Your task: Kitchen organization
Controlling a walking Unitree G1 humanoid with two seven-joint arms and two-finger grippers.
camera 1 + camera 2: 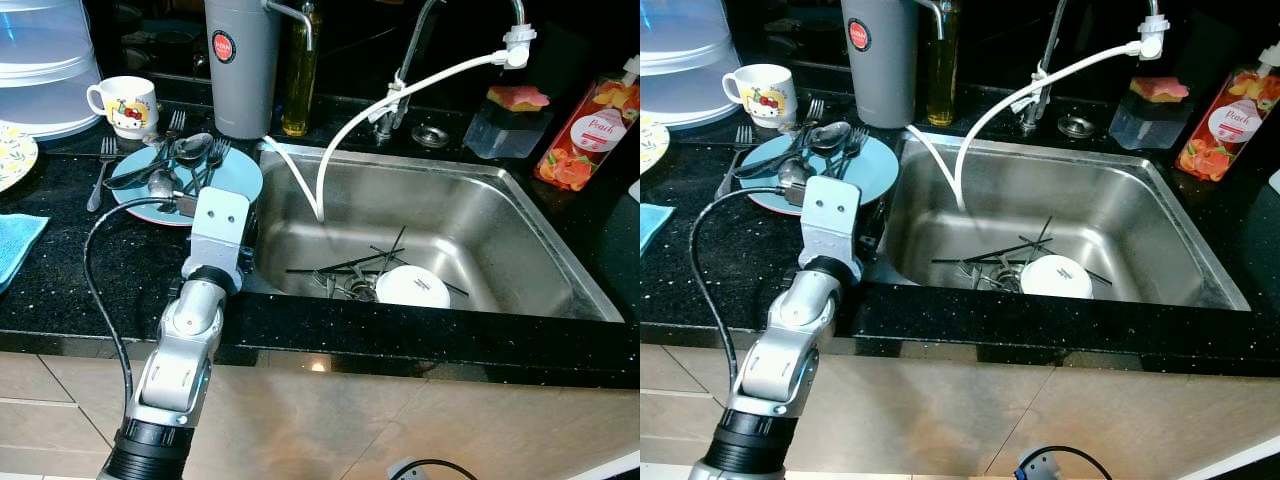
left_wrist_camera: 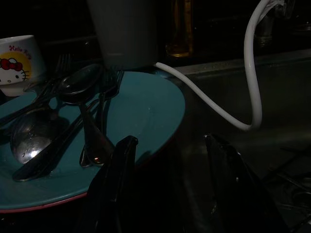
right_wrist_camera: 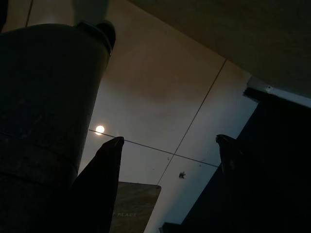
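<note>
Two black fingers of the left gripper (image 2: pixel 167 145) stood spread just short of the blue plate (image 1: pixel 235 175) left of centre, its piled cutlery (image 1: pixel 180 160) lying ahead and to the left, handles pointing toward it.

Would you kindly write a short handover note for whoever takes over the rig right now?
Left end effector: open, holding nothing, poised at the near edge of the blue plate, beside the sink.
Right end effector: open, idle, hanging low over the floor tiles.
Things: spoons and forks piled on the blue plate; white bowl upside down in the sink among chopsticks; mug on the counter behind the plate.
Done: nothing visibly sorted.
Left: cutlery, plate, bowl and chopsticks remain to be handled.
</note>
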